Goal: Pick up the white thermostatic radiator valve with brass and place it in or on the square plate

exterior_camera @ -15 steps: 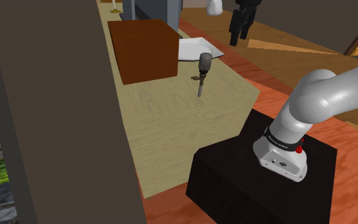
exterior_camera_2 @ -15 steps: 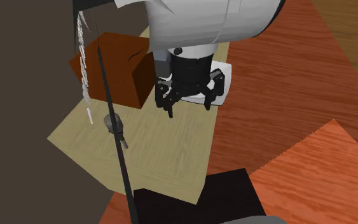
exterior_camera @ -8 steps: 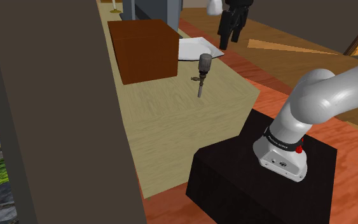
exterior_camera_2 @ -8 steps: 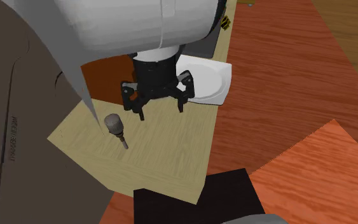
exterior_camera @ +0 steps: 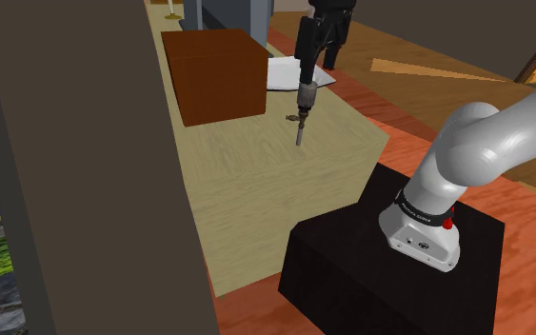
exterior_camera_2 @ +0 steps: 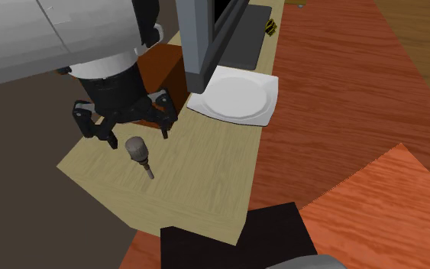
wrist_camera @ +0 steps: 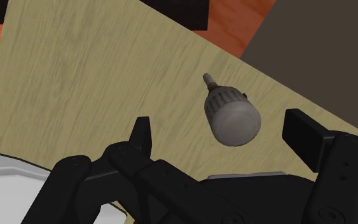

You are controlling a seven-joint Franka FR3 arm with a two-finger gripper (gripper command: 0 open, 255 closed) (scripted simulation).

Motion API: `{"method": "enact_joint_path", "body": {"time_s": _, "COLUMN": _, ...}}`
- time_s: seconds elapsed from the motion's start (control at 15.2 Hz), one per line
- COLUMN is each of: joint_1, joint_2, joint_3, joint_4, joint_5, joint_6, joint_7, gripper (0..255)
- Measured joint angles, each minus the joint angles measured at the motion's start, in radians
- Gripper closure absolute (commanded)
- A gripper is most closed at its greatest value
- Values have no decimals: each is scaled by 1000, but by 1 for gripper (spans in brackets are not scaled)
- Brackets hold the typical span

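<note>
One valve (wrist_camera: 231, 114), one plate (exterior_camera_2: 266, 115), one box (exterior_camera: 213, 74); valve grey, ribbed knob plus thin stem, on table (exterior_camera_2: 198, 176) near box, apart from plate, under gripper (exterior_camera_2: 138, 136); fingers spread, not touching it.

Bare table in front of the brown box, crowding close beside it.

The brown box (exterior_camera: 216, 74) walls one side of the table (exterior_camera: 247, 190). The valve (exterior_camera_2: 138, 151) stands upright off its front corner, under the spread pincer (exterior_camera_2: 137, 137), untouched. From the box toward the stand (exterior_camera: 389, 266) the wood lies bare. Beside the box the square plate (exterior_camera_2: 236, 98) lies flat, and a grey upright (exterior_camera_2: 194, 46) rises at its box-side corner.
</note>
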Motion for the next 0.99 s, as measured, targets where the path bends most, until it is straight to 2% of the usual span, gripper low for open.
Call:
{"method": "enact_joint_path", "body": {"time_s": 0.2, "joint_1": 5, "joint_2": 15, "joint_3": 29, "joint_4": -4, "joint_5": 14, "joint_6": 27, "joint_7": 26, "gripper": 0}}
{"method": "enact_joint_path", "body": {"time_s": 0.59, "joint_1": 12, "joint_2": 2, "joint_3": 45, "joint_4": -91, "joint_5": 29, "joint_6": 103, "joint_7": 23, "gripper": 0}}
{"method": "enact_joint_path", "body": {"time_s": 0.99, "joint_1": 13, "joint_2": 1, "joint_3": 46, "joint_4": -100, "joint_5": 30, "joint_6": 111, "joint_7": 22, "gripper": 0}}
